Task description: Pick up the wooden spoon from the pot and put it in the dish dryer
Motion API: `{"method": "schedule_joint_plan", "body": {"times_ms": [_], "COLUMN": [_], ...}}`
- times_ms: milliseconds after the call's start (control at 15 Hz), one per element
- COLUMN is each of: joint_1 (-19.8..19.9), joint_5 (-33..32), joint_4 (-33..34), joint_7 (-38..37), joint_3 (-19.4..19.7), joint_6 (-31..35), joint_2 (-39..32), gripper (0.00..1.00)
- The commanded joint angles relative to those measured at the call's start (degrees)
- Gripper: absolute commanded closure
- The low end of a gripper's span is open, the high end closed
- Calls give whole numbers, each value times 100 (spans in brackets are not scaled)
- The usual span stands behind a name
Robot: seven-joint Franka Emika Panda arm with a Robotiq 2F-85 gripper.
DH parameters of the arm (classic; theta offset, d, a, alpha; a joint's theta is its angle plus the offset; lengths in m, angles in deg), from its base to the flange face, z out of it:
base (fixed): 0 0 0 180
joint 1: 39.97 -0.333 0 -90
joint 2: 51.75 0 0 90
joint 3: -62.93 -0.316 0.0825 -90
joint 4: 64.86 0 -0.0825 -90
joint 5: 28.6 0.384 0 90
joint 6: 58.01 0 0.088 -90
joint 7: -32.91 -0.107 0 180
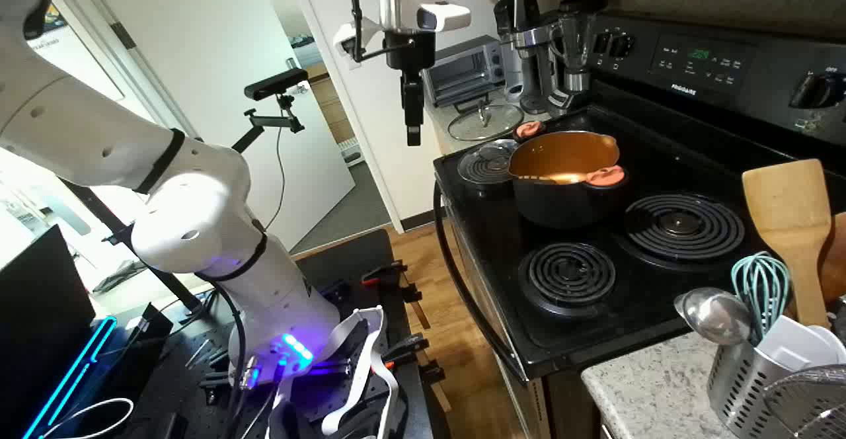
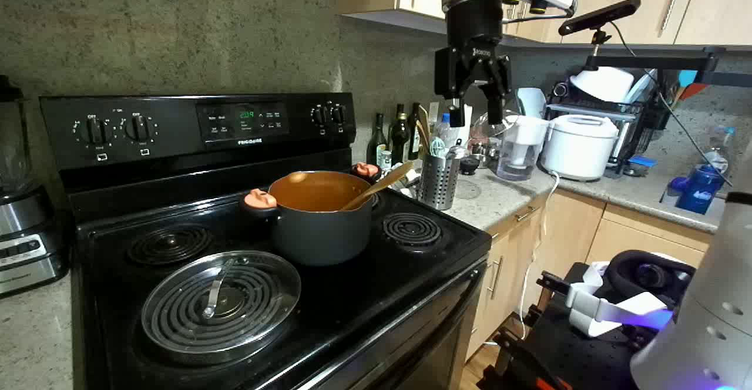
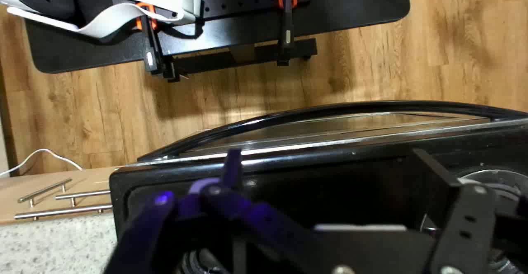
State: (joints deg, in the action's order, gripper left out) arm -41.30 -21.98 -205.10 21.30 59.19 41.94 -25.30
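The wooden spoon (image 2: 385,183) leans in the pot (image 2: 323,234) in an exterior view, its tan handle sticking up over the rim toward the caddy side. The pot (image 1: 562,201), dark with an orange inside, stands on the stove in an exterior view; I cannot make out the spoon there. The utensil holder (image 1: 737,393), a slotted metal caddy with ladle, teal whisk and wooden spatula, stands on the counter; it also shows at the back (image 2: 439,184). My gripper (image 2: 474,117) is open and empty, high above stove height, apart from the pot. The wrist view shows its spread fingers (image 3: 330,162).
The black stove (image 2: 364,296) carries the pot and a glass lid (image 2: 222,272) over a burner. Bottles (image 2: 399,134), a clear pitcher (image 2: 520,149) and a white cooker (image 2: 578,146) stand on the counter. A camera arm (image 1: 274,121) stands near the robot.
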Motion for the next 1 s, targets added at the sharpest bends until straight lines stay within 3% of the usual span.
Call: {"method": "schedule_joint_plan", "body": {"times_ms": [0,933], "joint_1": [17,53], "joint_5": [4,7], "joint_4": [7,58], "joint_7": [6,-31], "joint_3": [-13,2], "joint_6": [-8,169], "joint_2": [-2,-90], "gripper": [0,0]}}
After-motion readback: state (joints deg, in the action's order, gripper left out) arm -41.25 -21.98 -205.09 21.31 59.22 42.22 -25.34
